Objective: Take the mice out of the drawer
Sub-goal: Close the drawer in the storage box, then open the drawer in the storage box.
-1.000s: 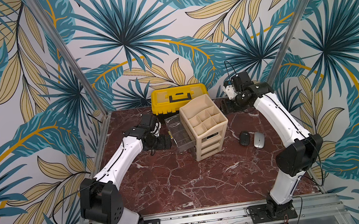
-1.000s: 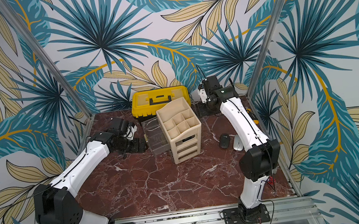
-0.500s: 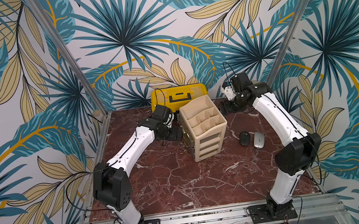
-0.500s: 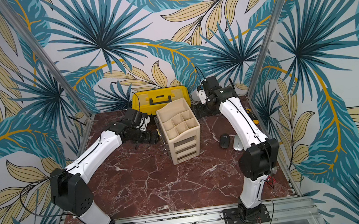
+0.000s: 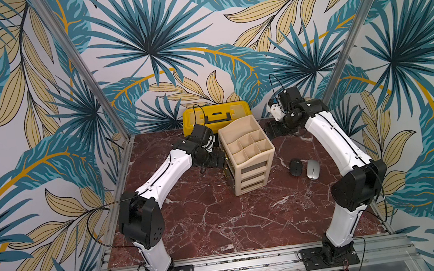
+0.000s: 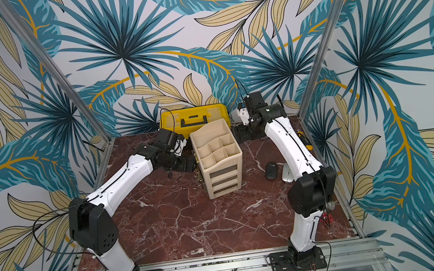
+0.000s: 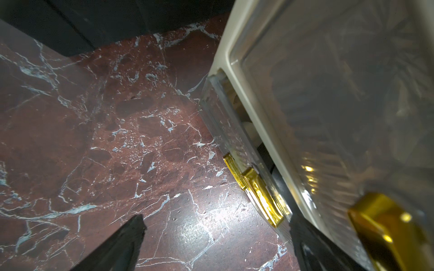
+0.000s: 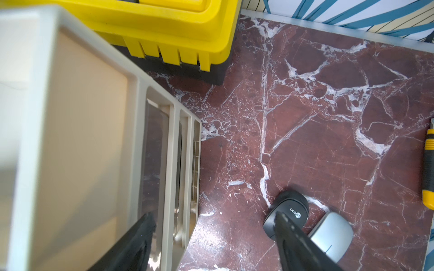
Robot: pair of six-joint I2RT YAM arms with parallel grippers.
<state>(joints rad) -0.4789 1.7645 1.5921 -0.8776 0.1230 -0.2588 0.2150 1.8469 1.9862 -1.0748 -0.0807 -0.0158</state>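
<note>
Two mice lie on the marble to the right of the beige drawer unit (image 5: 252, 163): a black mouse (image 5: 295, 166) and a silver-grey mouse (image 5: 313, 169), side by side, also in the right wrist view as black mouse (image 8: 292, 206) and silver mouse (image 8: 333, 231). My left gripper (image 7: 216, 234) is open at the unit's left face, one finger (image 7: 305, 237) against a clear drawer (image 7: 223, 126) with a gold handle (image 7: 260, 194). That drawer stands out by a narrow gap, with dark and pale shapes behind it. My right gripper (image 8: 213, 223) hangs open above the unit's back right corner, holding nothing.
A yellow toolbox (image 5: 215, 113) stands against the back wall behind the unit. A yellow-and-black utility knife (image 8: 428, 169) lies by the right edge of the table. Bare marble (image 5: 221, 221) stretches in front of the unit.
The clear drawer, pulled far out to the left a second ago, has slid back almost fully into the unit, with my left gripper following it in. My right gripper opened slightly wider.
</note>
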